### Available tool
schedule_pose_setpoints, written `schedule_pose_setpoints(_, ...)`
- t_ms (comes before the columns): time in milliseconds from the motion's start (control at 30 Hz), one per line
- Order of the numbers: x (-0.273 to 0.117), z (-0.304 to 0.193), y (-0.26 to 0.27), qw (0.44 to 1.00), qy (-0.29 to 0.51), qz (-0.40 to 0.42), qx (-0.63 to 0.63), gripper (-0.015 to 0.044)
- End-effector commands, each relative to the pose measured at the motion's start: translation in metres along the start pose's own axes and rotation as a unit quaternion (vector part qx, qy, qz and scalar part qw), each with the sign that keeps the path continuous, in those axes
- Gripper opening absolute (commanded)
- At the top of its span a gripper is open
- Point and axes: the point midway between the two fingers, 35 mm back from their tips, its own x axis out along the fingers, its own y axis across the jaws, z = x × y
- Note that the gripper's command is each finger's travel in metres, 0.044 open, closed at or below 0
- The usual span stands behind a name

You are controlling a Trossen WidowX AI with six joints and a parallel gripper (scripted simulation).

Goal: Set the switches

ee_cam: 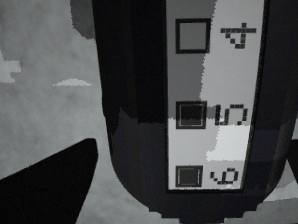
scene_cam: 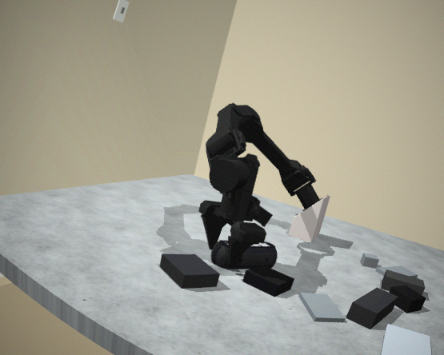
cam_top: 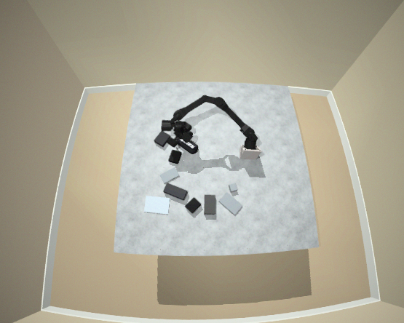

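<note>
The dark controller unit (cam_top: pixel 194 150) (scene_cam: pixel 266 261) (ee_cam: pixel 135 100) lies upside down on the bench, its white label (cam_top: pixel 188 145) (scene_cam: pixel 261 245) (ee_cam: pixel 232 142) facing up. In the wrist view square 4 (ee_cam: pixel 192 36) is empty; square 5 (ee_cam: pixel 191 115) and square 6 (ee_cam: pixel 189 176) are filled. Squares 1 to 3 are out of the wrist view and too small to read elsewhere. The rocker switches are hidden underneath. My gripper (cam_top: pixel 180 140) (scene_cam: pixel 246 243) (ee_cam: pixel 193 148) is open, its fingers on either side of the unit, with a gap at the left finger.
A dark block (cam_top: pixel 162 138) (scene_cam: pixel 190 268) and a black block (cam_top: pixel 175 156) (scene_cam: pixel 269 280) lie close to the unit. A pale slab (cam_top: pixel 169 175) (scene_cam: pixel 322 307), a long dark block (cam_top: pixel 175 191) (scene_cam: pixel 372 308) and a white panel (cam_top: pixel 157 204) lie farther off, with several other parts.
</note>
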Motion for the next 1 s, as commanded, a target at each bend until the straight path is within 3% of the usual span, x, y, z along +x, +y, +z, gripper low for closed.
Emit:
schedule_pose_setpoints(0, 0.0, 0.0, 0.0, 1.0, -0.001, 0.0, 0.0, 0.044)
schedule_pose_setpoints(267, -0.039, 0.058, 0.0, 1.0, -0.001, 0.0, -0.001, 0.044)
schedule_pose_setpoints(967, -0.04, 0.06, 0.001, 1.0, -0.001, 0.0, -0.001, 0.044)
